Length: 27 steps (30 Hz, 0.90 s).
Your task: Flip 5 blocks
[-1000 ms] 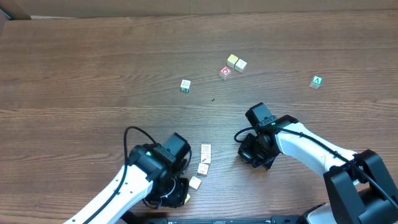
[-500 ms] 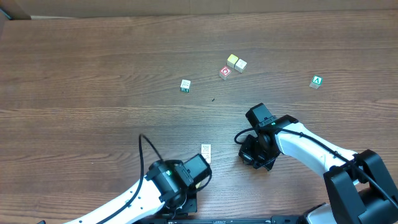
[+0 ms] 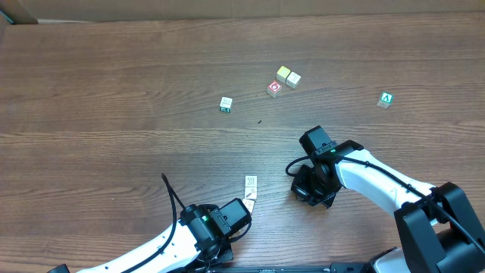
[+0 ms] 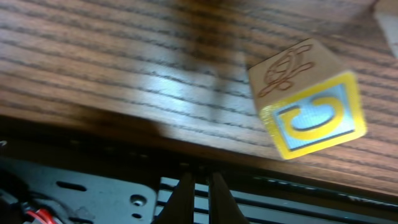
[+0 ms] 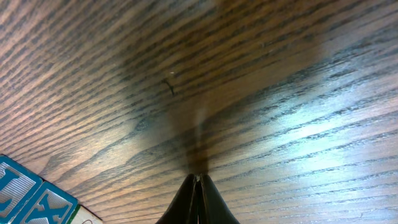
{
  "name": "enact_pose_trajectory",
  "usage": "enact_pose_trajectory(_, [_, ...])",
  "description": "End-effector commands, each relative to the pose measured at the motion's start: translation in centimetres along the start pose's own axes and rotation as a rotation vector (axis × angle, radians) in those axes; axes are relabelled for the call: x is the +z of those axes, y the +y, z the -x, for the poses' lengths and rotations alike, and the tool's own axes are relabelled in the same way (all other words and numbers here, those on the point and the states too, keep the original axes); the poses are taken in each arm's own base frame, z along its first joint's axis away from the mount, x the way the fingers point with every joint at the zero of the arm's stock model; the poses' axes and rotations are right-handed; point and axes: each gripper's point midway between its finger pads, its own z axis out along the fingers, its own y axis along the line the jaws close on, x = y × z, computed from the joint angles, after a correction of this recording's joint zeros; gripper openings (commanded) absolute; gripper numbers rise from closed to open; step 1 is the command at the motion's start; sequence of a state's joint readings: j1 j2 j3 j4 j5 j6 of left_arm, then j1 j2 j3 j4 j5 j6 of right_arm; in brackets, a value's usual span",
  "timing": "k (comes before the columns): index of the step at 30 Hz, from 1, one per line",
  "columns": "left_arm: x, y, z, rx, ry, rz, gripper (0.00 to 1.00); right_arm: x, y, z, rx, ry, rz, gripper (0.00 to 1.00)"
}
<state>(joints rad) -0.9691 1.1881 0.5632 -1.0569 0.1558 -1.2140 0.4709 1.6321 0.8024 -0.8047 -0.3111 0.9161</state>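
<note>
Nearest me, the left fingers (image 4: 185,202) have swung back to the near edge of the worktop (image 3: 114,91), pinched shut and empty. A yellow-framed block (image 4: 308,99) sits just beside them. Beyond, the right fingers (image 5: 188,205) stay shut, idle. The farther blocks (image 3: 226,104) look untouched, so the flipping seems barely underway.

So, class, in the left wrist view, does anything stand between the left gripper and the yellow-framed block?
Nothing visible does. Only bare table lies between the shut left gripper and the block, which sits ahead to its right.
</note>
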Motion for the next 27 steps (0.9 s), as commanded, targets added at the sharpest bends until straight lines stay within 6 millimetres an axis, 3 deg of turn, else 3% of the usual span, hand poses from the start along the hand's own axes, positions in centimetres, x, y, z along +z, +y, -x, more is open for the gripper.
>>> enact_pose_trajectory(1, [0.2, 0.1, 0.4, -0.015, -0.025, 0.009, 0.04, -0.5, 0.7, 0.3, -0.011, -0.009, 0.022, 0.04])
enact_pose_trajectory(17, [2.4, -1.3, 1.7, -0.010, -0.034, 0.046, 0.04, -0.5, 0.5, 0.2, -0.007, -0.002, 0.012, 0.04])
enact_pose_trajectory(27, [2.5, -2.6, 2.0, 0.027, -0.045, -0.002, 0.04, -0.5, 0.5, 0.1, -0.003, -0.002, 0.012, 0.04])
